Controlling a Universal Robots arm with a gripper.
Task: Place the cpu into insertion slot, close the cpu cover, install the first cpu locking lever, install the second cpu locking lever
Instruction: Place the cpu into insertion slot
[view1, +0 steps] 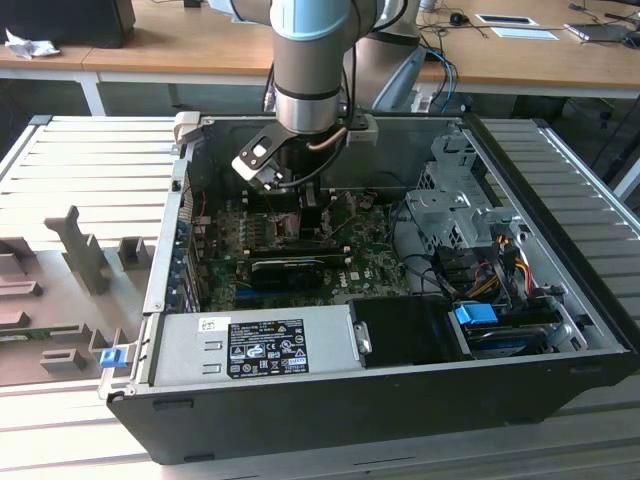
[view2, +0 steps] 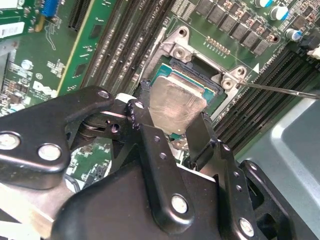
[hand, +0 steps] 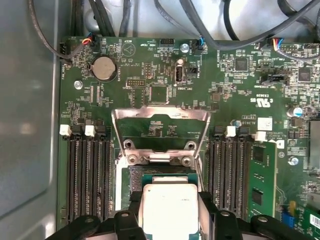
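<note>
- Our tool (view2: 175, 114) is clenched on the cpu (view2: 176, 100), with one finger at each side of the chip.
- The cpu is right at the insertion slot (view2: 202, 70); we cannot tell if it sits fully inside.
- The cpu cover (hand: 150, 112) stands open, folded away from the slot.
- In the exterior view, the arm (view1: 310, 60) hangs over the open computer case (view1: 560, 330).

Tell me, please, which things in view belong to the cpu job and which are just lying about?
Job in hand:
- the cpu, gripped by the claw at the insertion slot
- the cpu cover, standing open

Just there:
- memory slots
- coin battery
- power supply
- cables
</note>
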